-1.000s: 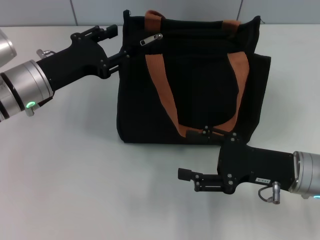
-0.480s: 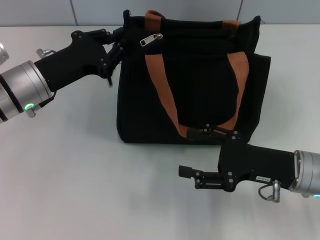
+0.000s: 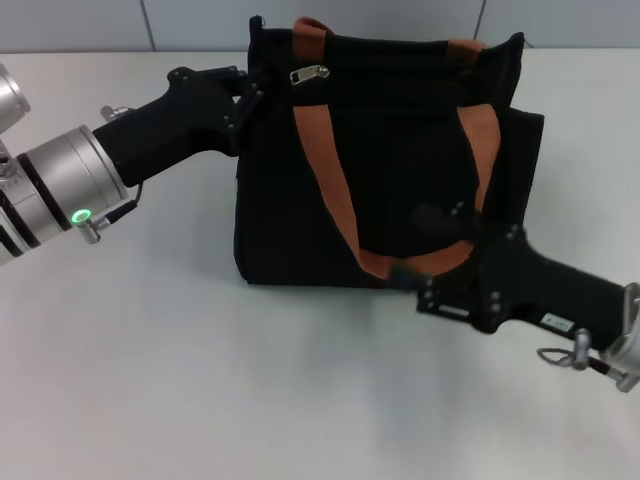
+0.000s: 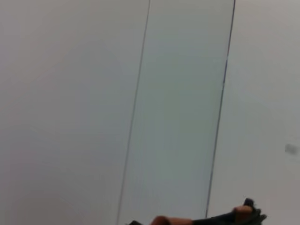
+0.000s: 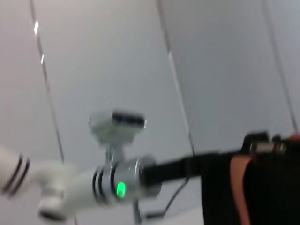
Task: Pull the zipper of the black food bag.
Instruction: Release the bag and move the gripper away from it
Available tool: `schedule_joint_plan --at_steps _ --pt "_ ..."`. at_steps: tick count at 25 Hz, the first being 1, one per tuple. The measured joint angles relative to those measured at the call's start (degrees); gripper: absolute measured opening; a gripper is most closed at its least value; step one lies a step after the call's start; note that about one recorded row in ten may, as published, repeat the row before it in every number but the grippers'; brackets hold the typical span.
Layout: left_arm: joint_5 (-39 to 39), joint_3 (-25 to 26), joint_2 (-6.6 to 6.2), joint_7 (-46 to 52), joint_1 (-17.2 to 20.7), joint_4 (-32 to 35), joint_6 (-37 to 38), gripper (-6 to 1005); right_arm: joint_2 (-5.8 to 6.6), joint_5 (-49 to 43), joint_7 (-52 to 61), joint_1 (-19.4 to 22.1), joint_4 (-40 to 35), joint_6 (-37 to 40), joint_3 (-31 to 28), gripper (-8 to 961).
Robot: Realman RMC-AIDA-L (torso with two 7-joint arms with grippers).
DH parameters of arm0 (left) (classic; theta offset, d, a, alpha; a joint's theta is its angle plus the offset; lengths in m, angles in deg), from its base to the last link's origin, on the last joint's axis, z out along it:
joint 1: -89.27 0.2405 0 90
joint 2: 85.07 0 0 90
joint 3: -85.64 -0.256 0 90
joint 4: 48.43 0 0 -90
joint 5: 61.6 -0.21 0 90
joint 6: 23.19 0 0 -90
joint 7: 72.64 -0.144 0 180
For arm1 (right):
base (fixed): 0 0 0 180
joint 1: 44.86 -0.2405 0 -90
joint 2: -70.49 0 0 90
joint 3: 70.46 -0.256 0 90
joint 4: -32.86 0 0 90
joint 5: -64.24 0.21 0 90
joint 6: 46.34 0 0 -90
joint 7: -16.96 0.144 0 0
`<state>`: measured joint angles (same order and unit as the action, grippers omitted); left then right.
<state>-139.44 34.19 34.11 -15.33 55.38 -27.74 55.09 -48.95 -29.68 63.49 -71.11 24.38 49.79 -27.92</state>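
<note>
Right arm has risen to the bag front; left arm has closed on the bag's top corner.

Nearest, the right gripper (image 3: pixel 432 222) has swung up from the table and now blurs against the black food bag (image 3: pixel 400 170) near its strap; I cannot tell its jaw state. Farther, the left gripper (image 3: pixel 250 95) presses the bag's top left corner, jaws hidden. The zipper (image 3: pixel 308 73) lies just beside it, untouched, so pulling is probably about to start.
</note>
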Motion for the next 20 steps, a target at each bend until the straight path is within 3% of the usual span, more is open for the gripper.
schedule_joint_plan --at_steps 9,20 --pt "3.98 -2.90 -0.01 2.16 -0.84 -0.77 6.02 29 -0.05 10.19 15.17 -0.57 -2.00 1.78 0.00 796" --pt "7.91 -5.13 0.00 1.69 0.06 -2.03 5.02 30 -0.09 12.94 18.46 -1.61 -2.13 3.22 0.00 791"
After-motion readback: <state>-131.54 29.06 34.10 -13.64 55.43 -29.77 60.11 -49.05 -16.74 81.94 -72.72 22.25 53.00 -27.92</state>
